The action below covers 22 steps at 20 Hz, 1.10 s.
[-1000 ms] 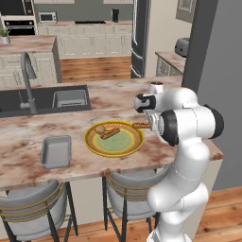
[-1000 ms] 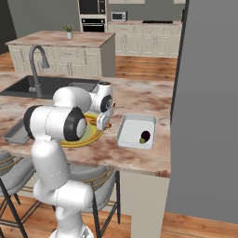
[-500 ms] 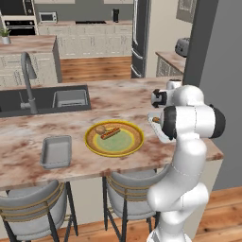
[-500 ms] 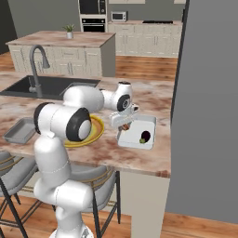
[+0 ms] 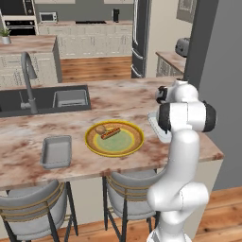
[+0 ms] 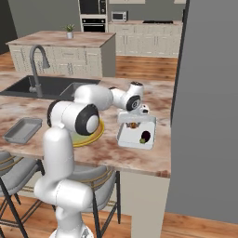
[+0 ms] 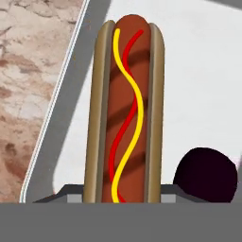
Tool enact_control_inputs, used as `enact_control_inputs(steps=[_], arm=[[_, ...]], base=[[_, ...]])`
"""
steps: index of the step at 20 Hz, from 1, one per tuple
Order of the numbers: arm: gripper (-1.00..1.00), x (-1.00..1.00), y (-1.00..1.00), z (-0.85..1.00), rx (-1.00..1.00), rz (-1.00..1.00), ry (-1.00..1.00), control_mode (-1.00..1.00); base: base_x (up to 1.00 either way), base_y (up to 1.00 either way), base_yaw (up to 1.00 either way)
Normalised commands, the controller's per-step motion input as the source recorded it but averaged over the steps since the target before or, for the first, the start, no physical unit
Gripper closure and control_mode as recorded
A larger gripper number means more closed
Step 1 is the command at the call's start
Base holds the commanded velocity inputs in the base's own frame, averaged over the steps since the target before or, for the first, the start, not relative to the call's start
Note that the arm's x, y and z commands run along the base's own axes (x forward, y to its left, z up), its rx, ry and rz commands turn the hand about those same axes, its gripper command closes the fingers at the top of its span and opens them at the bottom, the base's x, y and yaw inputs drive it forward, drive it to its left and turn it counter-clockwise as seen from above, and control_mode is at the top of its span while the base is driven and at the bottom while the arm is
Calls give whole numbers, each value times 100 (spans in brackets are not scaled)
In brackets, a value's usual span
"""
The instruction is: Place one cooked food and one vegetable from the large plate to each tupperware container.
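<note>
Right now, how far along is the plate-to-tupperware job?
Done: the dark purple vegetable lies in the whitish container. In hand: the gripper is shut on a hot dog, held over that same container. Left: release it there, then move the second hot dog and the tan ball from the large plate to the grey container.

Arm bent at elbow, forearm reaching forward and to right, wrist angled down. Gripper (image 6: 133, 124) points downward, its 2 fingers closed on hot dog (image 7: 124, 111), which lies level between them across gripper axis.
</note>
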Motion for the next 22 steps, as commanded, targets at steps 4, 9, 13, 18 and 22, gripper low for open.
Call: enact_control_inputs(steps=[4, 9, 13, 18, 22], arm=[[100, 16, 10, -14, 0, -25, -21, -100], [100, 0, 5, -38, 0, -33, -3, -100], [100, -1, 7, -34, -2, -18, 3, -100], [100, 4, 0, -15, -3, -7, 0, -100], [100, 8, -1, -19, 0, -1, 0, -100]], base=[[0, 0, 0], [0, 0, 0], [0, 0, 0], [0, 0, 0], [0, 0, 0]])
